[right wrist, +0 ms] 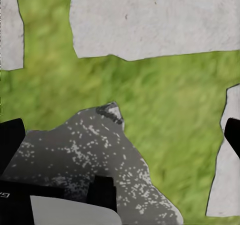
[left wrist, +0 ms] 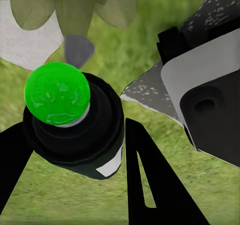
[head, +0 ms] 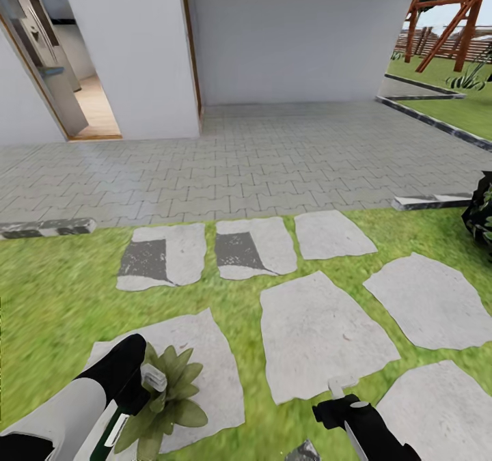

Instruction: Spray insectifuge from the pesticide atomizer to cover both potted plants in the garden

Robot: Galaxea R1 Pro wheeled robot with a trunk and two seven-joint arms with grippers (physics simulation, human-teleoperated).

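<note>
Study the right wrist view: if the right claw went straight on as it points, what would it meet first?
Probably bare lawn, with pale stepping stones beyond; depth is unclear.

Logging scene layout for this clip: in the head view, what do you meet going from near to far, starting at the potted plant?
potted plant → stepping stones → grey brick patio → white house wall
</note>
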